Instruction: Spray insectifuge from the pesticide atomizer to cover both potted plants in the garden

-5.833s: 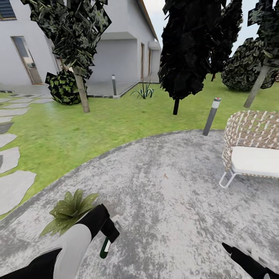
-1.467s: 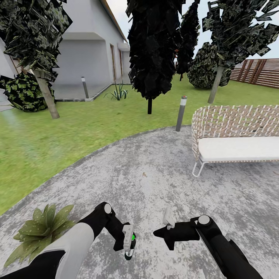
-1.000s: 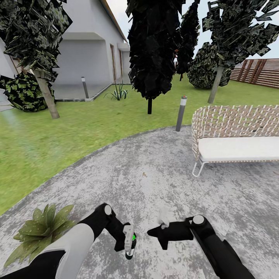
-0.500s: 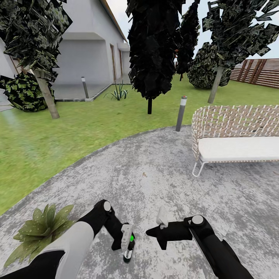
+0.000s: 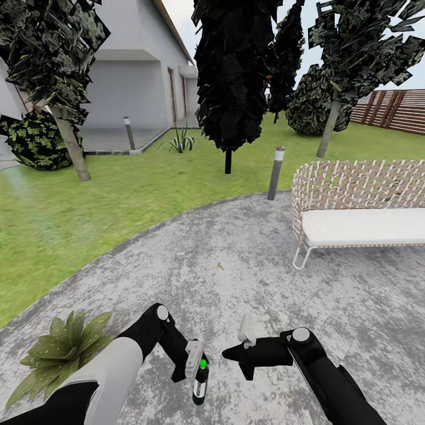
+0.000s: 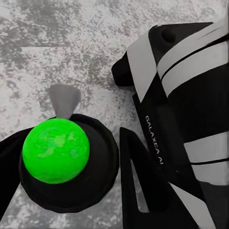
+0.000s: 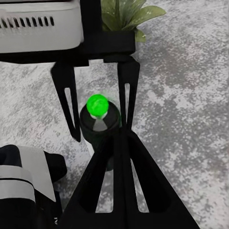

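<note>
My left gripper (image 5: pixel 198 369) has its jaws clamped on the pesticide atomizer (image 5: pixel 200 383), a dark bottle with a green cap, held upright over the grey paving (image 5: pixel 248 260). My right gripper (image 5: pixel 233 354) hovers just beside it; its jaws are closed. One potted plant (image 5: pixel 59 351) sits near my left arm, close to the lawn (image 5: pixel 88 206).

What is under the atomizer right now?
Grey paving lies under the atomizer, which sits between the left gripper fingers. Whether its base touches the ground is hidden.
</note>
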